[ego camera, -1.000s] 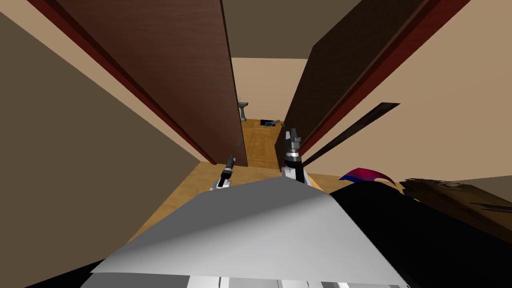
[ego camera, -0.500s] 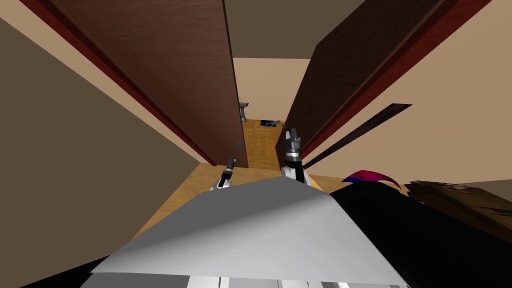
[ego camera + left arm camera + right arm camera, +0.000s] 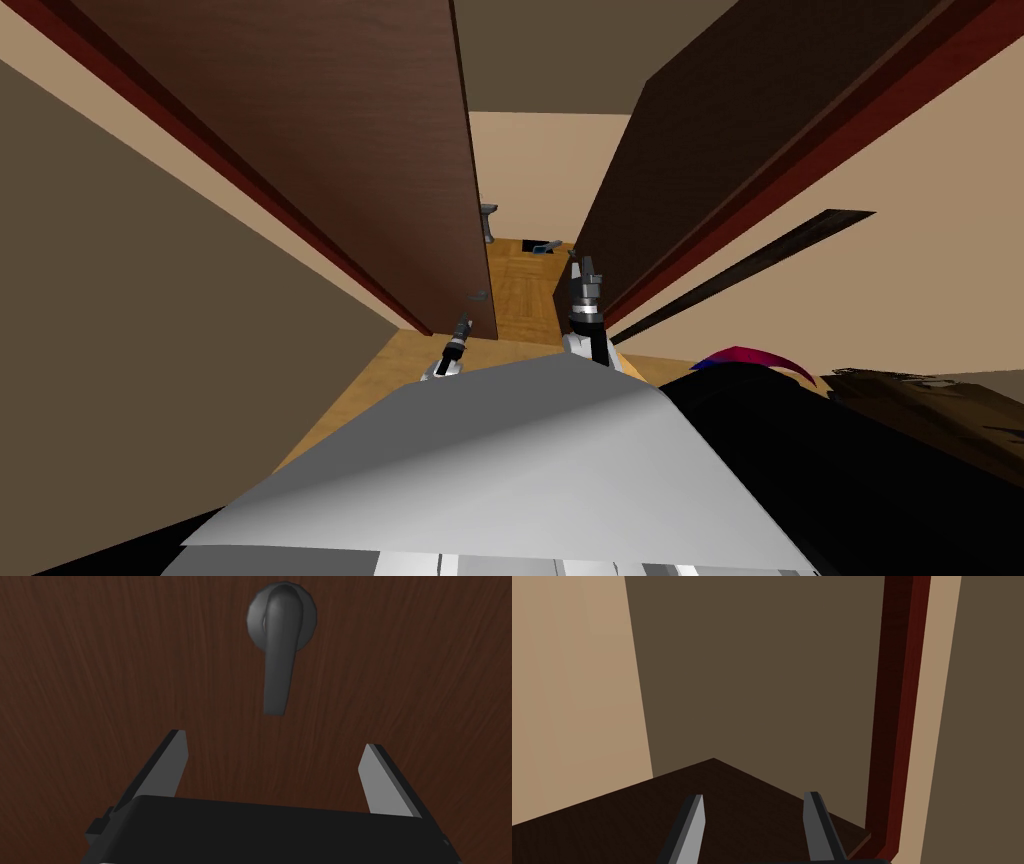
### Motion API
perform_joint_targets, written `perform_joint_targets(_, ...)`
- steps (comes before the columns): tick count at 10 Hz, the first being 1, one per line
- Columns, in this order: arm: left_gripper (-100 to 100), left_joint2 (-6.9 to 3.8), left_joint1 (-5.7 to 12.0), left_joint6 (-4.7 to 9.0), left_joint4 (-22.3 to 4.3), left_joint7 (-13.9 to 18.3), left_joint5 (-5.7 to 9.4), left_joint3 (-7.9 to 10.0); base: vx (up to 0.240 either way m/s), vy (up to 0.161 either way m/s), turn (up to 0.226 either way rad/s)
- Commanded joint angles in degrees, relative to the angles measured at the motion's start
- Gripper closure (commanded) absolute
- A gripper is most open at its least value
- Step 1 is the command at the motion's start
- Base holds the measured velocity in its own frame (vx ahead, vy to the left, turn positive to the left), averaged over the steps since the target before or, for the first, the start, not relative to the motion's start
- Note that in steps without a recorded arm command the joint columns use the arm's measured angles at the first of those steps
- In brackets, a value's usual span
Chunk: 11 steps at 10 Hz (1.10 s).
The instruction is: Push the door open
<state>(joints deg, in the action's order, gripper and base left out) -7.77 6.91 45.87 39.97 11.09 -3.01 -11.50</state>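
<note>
Door (image 3: pixel 100 651) stands straight ahead of the left gripper (image 3: pixel 275 741): a dark brown, wood-grained face that both fingers (image 3: pixel 172 763) point at squarely. The fingers are spread wide with nothing between them; whether their tips touch the wood I cannot tell. Just beyond the tips, in line with the gap between the fingers, sits a dark grey lever handle (image 3: pixel 279 651). Its round base lies farther from the gripper and its lever points back toward the gripper, apart from both fingers. Seen from the head, this gripper is low at the door's free edge, close by the handle, and the door stands ajar (a strip of wooden floor (image 3: pixel 515 285) runs on past that edge toward a small pedestal basin (image 3: pixel 487 220)). To the right of the left gripper, across that strip, the right gripper (image 3: pixel 755 795) has its fingers parted and empty. It is just beside a second dark brown panel (image 3: pixel 700 150), edged by a dark red frame (image 3: pixel 897 701).
</note>
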Motion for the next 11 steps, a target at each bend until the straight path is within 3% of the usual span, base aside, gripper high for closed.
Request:
perform_joint_targets(1, -100, 0.00, 0.00, 0.00, 0.00, 0.00, 0.00, 0.00, 0.034, 0.006, 0.000)
perform_joint_targets(10, -100, 0.98, 0.83, -0.32, -1.33, -1.04, 0.51, 1.15, 0.172, -0.033, -0.028)
perform_joint_targets(11, 100, 0.98, 0.83, -0.32, -1.33, -1.04, 0.51, 1.15, -0.012, 0.001, 0.007)
